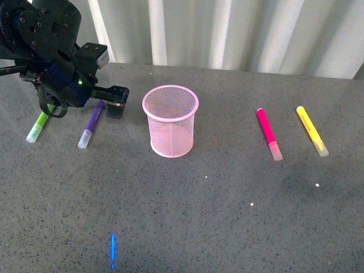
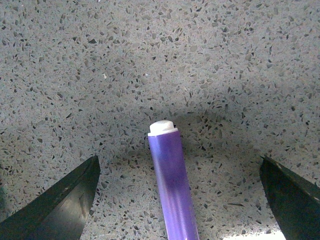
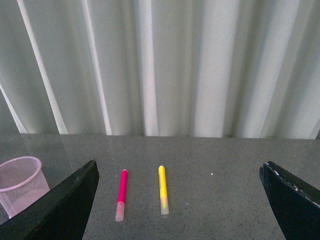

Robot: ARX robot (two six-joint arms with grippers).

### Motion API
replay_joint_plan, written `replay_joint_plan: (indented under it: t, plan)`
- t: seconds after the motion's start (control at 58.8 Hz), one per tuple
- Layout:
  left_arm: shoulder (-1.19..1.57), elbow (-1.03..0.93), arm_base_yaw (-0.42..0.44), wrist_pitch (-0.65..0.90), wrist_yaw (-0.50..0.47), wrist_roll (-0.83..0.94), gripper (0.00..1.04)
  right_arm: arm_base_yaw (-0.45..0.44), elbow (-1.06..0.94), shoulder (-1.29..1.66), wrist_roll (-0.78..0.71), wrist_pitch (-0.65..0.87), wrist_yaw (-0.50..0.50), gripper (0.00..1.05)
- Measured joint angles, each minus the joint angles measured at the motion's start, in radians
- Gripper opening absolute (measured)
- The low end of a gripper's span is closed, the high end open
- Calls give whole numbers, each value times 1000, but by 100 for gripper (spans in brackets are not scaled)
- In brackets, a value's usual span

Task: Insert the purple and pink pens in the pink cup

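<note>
one purple pen, one pink pen, caps toward robot, left pincer spread

A staged test bench — speckled grey tabletop, white ribbed backdrop.

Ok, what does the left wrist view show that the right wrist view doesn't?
Only the left wrist view: the dark purple marker, white end showing, lying untouched between the open fingers of the left gripper. Only the right wrist view: the pale pink wire-mesh cup, the magenta-pink marker, the yellow marker and the white ribbed wall. Both: the grey speckled tabletop, and jaws wide apart holding nothing, the right gripper included.
</note>
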Motion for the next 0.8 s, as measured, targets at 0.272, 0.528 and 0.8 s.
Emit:
replay_joint_plan:
  t: [0.272, 0.528, 0.8]
  plan:
    - [7, 13, 0, -14, 1, 0, 98, 0, 0, 0, 0, 0, 0, 98]
    - [10, 16, -8, -27, 7, -5, 70, 0, 0, 0, 0, 0, 0, 98]
    - [11, 17, -14, -51, 10, -29, 32, 0, 0, 0, 0, 0, 0, 98]
